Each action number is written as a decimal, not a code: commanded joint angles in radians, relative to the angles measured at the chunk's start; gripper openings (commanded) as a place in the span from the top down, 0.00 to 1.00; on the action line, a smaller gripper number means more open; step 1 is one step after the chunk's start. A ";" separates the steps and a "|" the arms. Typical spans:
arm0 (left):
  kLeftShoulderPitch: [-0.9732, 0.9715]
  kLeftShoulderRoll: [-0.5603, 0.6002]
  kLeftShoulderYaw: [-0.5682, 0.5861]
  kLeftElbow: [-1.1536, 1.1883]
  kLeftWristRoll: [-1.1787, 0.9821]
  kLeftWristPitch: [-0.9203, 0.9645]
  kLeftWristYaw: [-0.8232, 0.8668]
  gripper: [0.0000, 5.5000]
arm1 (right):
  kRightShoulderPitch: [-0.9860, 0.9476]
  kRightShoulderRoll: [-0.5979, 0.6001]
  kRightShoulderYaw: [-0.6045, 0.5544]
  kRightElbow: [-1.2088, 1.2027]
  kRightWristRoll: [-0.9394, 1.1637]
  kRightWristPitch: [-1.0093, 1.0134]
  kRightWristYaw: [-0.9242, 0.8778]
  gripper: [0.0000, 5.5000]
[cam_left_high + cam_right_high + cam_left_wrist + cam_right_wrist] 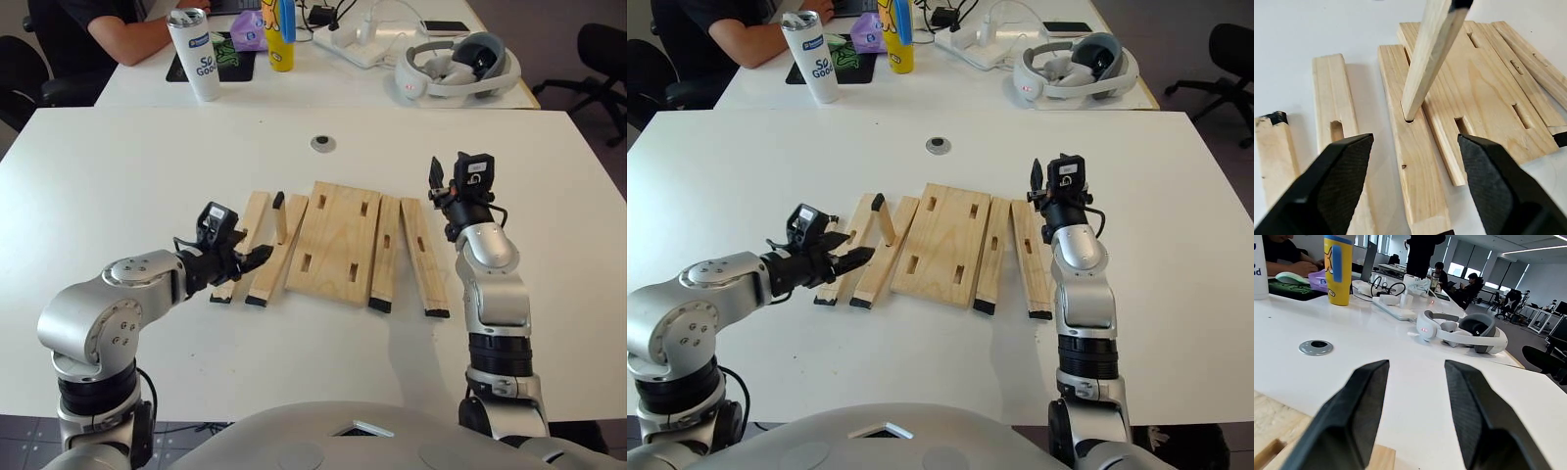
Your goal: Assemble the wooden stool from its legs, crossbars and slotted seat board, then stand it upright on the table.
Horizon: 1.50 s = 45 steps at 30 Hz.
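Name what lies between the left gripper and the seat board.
A flat leg with a crossbar standing in its slot; the left wrist view shows it before the seat board.

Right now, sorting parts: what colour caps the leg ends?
Black leg ends; left eye view.

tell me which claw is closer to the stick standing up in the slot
Left. The left claw sits open right beside the upright stick; the right claw is raised on the other side of the seat board.
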 commanded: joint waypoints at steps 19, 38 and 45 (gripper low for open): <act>0.106 -0.095 -0.214 0.035 0.198 -0.115 0.179 0.42 | -0.074 0.005 0.069 0.030 0.010 0.033 0.072 0.62; 0.058 -0.121 -0.239 0.119 0.247 -0.199 0.160 0.63 | -0.084 0.006 0.079 0.032 0.017 0.054 0.085 0.62; 0.000 -0.140 -0.207 0.129 0.257 -0.266 0.166 0.63 | -0.096 0.006 0.071 0.048 0.027 0.051 0.086 0.62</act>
